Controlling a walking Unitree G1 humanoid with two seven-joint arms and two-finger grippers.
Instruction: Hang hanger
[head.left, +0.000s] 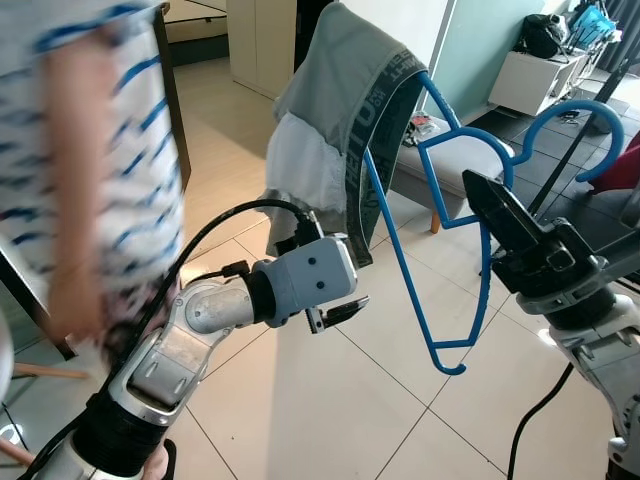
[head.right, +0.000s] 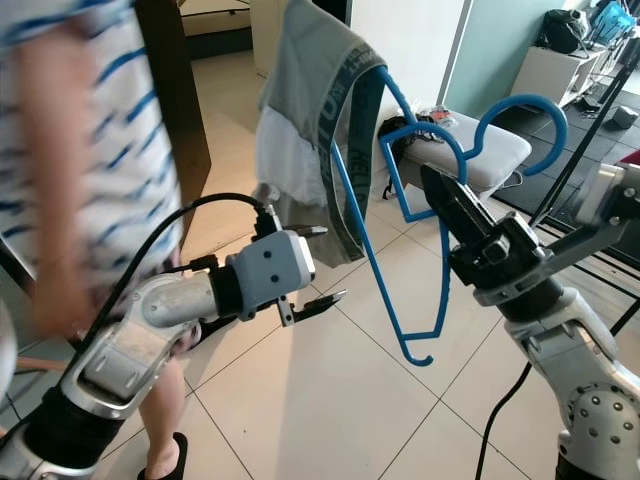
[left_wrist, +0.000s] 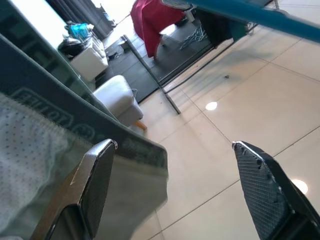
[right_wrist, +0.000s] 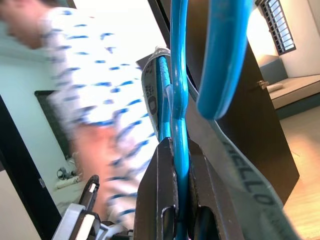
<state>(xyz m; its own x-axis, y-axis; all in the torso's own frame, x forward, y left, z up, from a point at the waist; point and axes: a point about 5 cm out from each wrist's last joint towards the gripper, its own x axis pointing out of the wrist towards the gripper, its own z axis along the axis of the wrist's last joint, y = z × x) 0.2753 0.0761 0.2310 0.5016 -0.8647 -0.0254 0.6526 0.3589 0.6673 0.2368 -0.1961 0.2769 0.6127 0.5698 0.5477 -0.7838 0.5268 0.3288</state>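
Not hung yet. Blue hanger (head.left: 440, 210) (grey garment (head.left: 340, 110) draped over it) aloft at upper centre, clamped in right gripper (right_wrist: 181, 165); left gripper (head.left: 335, 312) spread wide, empty, just below the garment. Rail unseen.

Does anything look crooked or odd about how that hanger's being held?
Yes. The blue hanger hangs tilted from the right gripper, its hook pointing sideways, and the grey shorts are bunched at its upper end.

Person (head.left: 100, 170) crowds robot's left; clothes rack (head.left: 585, 120) blocks right; tiled floor (head.left: 330, 400) open between.
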